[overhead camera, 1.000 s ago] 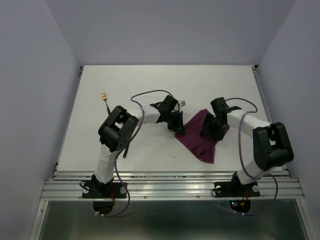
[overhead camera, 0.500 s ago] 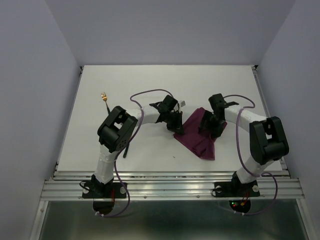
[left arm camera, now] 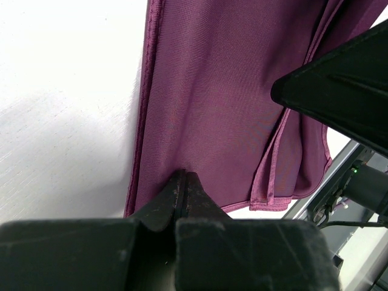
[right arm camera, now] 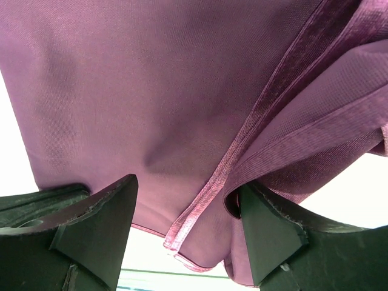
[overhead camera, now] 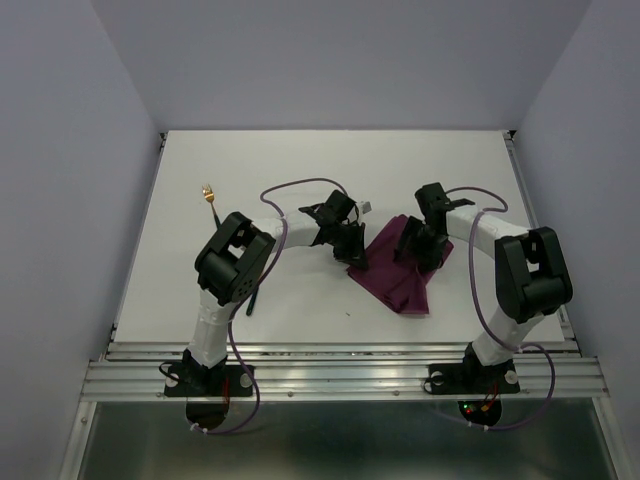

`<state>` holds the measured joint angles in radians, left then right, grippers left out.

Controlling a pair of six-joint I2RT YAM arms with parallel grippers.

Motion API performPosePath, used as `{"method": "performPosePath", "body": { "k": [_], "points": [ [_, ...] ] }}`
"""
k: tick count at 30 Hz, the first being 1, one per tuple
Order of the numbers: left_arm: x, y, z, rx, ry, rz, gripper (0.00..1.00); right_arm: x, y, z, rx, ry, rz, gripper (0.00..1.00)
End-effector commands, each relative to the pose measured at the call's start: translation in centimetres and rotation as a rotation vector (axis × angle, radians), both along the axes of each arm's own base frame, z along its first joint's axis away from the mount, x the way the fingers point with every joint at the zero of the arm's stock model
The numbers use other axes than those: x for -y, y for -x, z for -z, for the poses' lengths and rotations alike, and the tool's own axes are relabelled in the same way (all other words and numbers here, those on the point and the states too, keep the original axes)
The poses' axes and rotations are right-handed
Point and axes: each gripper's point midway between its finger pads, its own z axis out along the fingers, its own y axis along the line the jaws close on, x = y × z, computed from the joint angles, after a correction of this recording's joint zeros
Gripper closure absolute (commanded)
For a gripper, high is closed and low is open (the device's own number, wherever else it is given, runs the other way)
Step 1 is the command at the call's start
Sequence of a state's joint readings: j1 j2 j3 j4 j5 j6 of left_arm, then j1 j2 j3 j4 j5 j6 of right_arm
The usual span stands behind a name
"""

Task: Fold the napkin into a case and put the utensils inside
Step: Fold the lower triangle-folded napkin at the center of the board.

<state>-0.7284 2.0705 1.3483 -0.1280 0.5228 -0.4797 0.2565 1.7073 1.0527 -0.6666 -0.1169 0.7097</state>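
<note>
The plum-purple napkin (overhead camera: 396, 282) lies folded in layers on the white table between my two grippers. My left gripper (overhead camera: 356, 258) is shut, its tips (left arm camera: 183, 176) resting on the cloth (left arm camera: 212, 91) close to its hemmed left edge; no cloth shows between the jaws. My right gripper (overhead camera: 421, 250) stands open over the napkin's right side. In the right wrist view a hemmed fold (right arm camera: 242, 145) runs between its spread fingers (right arm camera: 187, 185), and the right finger (right arm camera: 273, 230) sits against a raised layer. A gold fork head (overhead camera: 208, 192) lies far left; the knife is not visible.
A thin dark piece (overhead camera: 250, 298) pokes out from under the left arm's elbow (overhead camera: 235, 265). The metal rail (overhead camera: 340, 362) runs along the near edge. Lilac walls close in both sides. My right gripper's black finger (left arm camera: 339, 85) shows in the left wrist view.
My right gripper has slid up and left along the napkin, and the cloth's lower right part has drawn in with it. The left gripper has stayed put.
</note>
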Motion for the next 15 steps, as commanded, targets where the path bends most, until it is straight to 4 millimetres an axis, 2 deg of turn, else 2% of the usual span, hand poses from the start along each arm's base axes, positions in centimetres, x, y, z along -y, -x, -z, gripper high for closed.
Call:
{"method": "performPosePath", "body": {
  "k": [1, 8, 15],
  "points": [
    [-0.4, 0.1, -2.0, 0.041, 0.016, 0.016, 1.00, -0.9, -1.7, 0.0, 0.033, -0.022, 0.028, 0.28],
    [-0.4, 0.1, -2.8, 0.058, 0.024, 0.014, 1.00, -0.7, -1.5, 1.1, 0.013, -0.012, 0.057, 0.24],
    [-0.5, -1.0, -5.8, 0.131, 0.069, -0.037, 1.00, -0.9, -2.3, 1.6, 0.028, -0.013, 0.071, 0.21]
  ]
}}
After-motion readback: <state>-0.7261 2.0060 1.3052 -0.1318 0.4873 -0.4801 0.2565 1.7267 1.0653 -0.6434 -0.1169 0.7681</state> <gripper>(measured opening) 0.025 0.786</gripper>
